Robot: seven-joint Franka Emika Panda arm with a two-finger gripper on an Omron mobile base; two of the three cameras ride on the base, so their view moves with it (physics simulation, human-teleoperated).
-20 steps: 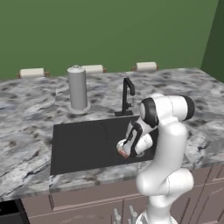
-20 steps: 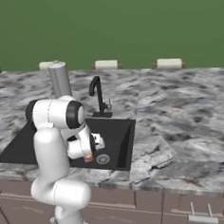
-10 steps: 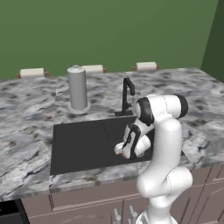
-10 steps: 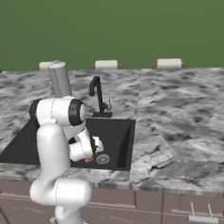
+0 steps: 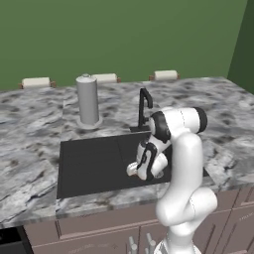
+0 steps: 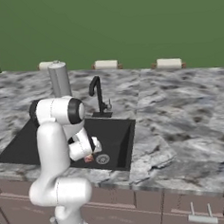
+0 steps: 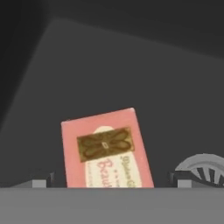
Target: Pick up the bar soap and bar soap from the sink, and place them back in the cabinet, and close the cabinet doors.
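Pink bar soap [image 7: 106, 149] lies flat on the dark sink [image 5: 89, 158] floor, between the wide-open end effector [image 7: 111, 181] tips. A round grey drain [image 7: 204, 165] sits at 3 o'clock from it.

— What stood on the worktop [image 5: 34, 129]?

— A tall grey cylinder canister [image 5: 88, 100] stood upright on the grey marbled stone, towards the back.

— Anything along the wall?

— Three white rolls with brown ends lay at the foot of the green wall [image 5: 124, 34]: one [image 5: 35, 83] at the left, one [image 5: 105, 78] just behind the canister, one [image 5: 165, 75] further right, well apart from each other.

— And below?

— Mauve-brown drawer fronts [image 6: 197, 207] ran under the stone edge, with short grey handles [image 6: 202, 218].
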